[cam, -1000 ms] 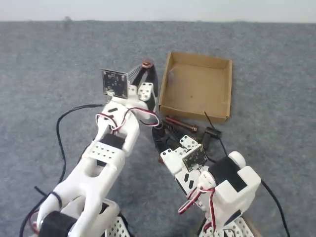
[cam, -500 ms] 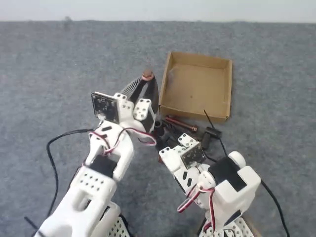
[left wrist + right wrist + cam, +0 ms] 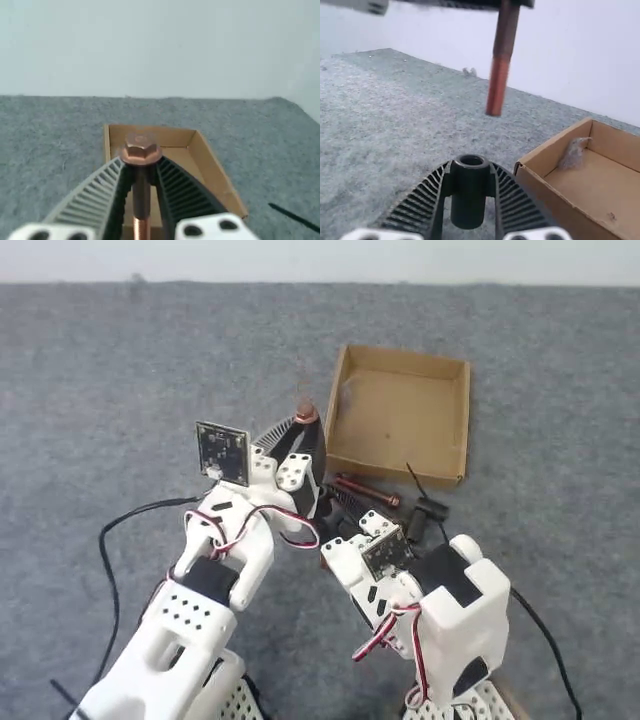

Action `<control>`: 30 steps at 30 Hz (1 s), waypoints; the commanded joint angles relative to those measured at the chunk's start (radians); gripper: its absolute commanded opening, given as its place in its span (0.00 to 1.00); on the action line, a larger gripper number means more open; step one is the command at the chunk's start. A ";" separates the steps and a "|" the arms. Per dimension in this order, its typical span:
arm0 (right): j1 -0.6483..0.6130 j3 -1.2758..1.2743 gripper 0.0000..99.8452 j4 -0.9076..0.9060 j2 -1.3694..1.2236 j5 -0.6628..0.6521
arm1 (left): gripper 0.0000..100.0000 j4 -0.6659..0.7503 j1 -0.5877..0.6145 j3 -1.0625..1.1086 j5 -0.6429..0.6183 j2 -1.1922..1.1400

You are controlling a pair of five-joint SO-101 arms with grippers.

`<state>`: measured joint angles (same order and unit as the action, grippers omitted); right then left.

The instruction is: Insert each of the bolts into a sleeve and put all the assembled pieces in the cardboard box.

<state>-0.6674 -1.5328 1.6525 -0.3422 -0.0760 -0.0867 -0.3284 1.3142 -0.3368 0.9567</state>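
Bolt (image 3: 140, 192), clamped upright in the left gripper (image 3: 141, 167), hangs over the sleeve (image 3: 468, 197) pinched by the right gripper (image 3: 469, 180); the left wrist view cuts off its lower end.

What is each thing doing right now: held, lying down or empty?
Bolt: held upright in left end effector, tip above sleeve.
Sleeve: held upright in right end effector, hole empty.
Cardboard box: open, no assembled pieces inside.
Second bolt: lying on carpet beside box.
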 commanded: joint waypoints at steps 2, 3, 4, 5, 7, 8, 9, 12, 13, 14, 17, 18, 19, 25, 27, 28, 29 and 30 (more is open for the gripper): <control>0.056 0.060 0.01 0.028 0.008 -0.011 | 0.01 -0.002 -0.018 -0.012 -0.017 0.002; 0.062 0.061 0.01 0.028 0.008 -0.011 | 0.01 -0.003 -0.023 -0.010 -0.017 0.002; 0.064 0.061 0.01 0.028 0.008 -0.011 | 0.01 -0.003 -0.025 -0.008 -0.017 0.002; 0.065 0.061 0.01 0.028 0.008 -0.011 | 0.01 -0.003 -0.025 -0.008 -0.017 0.002; 0.065 0.063 0.01 0.028 0.008 -0.011 | 0.01 -0.003 -0.025 -0.008 -0.017 0.000; 0.065 0.063 0.01 0.028 0.008 -0.011 | 0.01 -0.003 -0.025 -0.007 -0.017 -0.005; 0.065 0.063 0.01 0.028 0.008 -0.011 | 0.01 -0.003 -0.025 -0.004 -0.017 -0.005; 0.065 0.061 0.01 0.028 0.008 -0.011 | 0.01 0.000 -0.026 0.021 -0.017 0.002; 0.065 0.060 0.01 0.028 0.008 -0.011 | 0.01 0.002 -0.026 0.024 -0.017 0.002; 0.065 0.058 0.01 0.028 0.008 -0.011 | 0.01 0.002 -0.026 0.025 -0.017 0.002; 0.065 0.057 0.01 0.028 0.010 -0.011 | 0.01 -0.002 -0.037 0.025 -0.017 -0.002; 0.067 0.055 0.01 0.028 0.010 -0.012 | 0.01 -0.002 -0.040 0.025 -0.017 -0.005; 0.067 0.052 0.01 0.030 0.010 -0.014 | 0.01 -0.002 -0.041 0.027 -0.017 -0.006; 0.067 0.038 0.01 0.054 0.019 -0.012 | 0.01 0.063 -0.043 0.062 -0.017 -0.006; 0.067 0.035 0.01 0.048 0.030 -0.012 | 0.01 0.101 -0.052 0.082 -0.017 -0.006; 0.067 0.035 0.01 0.048 0.031 -0.012 | 0.01 0.112 -0.055 0.090 -0.015 -0.006; 0.067 0.034 0.01 0.048 0.031 -0.012 | 0.01 0.118 -0.057 0.093 -0.014 -0.006; 0.068 0.034 0.01 0.048 0.033 -0.012 | 0.01 0.117 -0.057 0.094 -0.014 -0.006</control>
<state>-0.6199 -1.5006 1.6771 -0.3437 -0.0760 -0.0130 -0.3728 1.4093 -0.3429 0.9459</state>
